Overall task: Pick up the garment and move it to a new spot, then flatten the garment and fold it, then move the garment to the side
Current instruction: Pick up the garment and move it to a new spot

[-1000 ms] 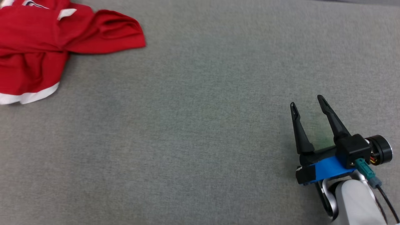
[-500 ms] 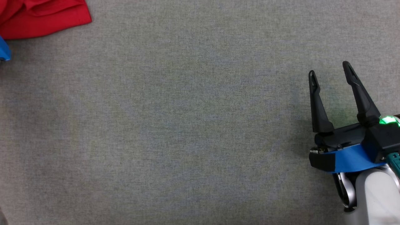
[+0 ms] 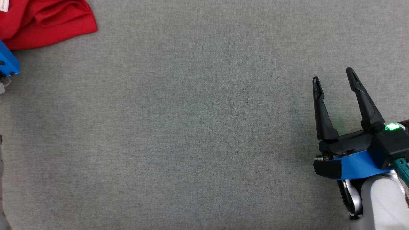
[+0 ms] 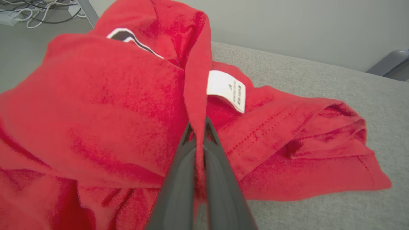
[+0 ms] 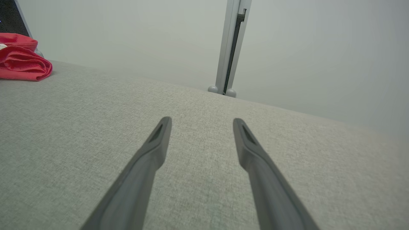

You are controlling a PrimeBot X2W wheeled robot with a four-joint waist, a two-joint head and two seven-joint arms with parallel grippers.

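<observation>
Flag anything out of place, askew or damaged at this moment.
Nothing damaged or spilled. The red garment lies bunched in folds on the grey surface, upper left in the head view, its white label exposed, not yet flattened. The left gripper is shut on one raised fold; the right gripper is open over bare surface.

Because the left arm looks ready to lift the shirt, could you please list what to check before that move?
1. Grip: left gripper shut on a fold of the red shirt: ok.
2. Number of cloth layers in that pinch: cannot tell.
3. Other arm: right gripper open, apart from the shirt: ok.
4. Room on the grey surface between shirt and right gripper for setting down: ok.
5. Shirt lying flat: not ok, it is bunched.
</observation>
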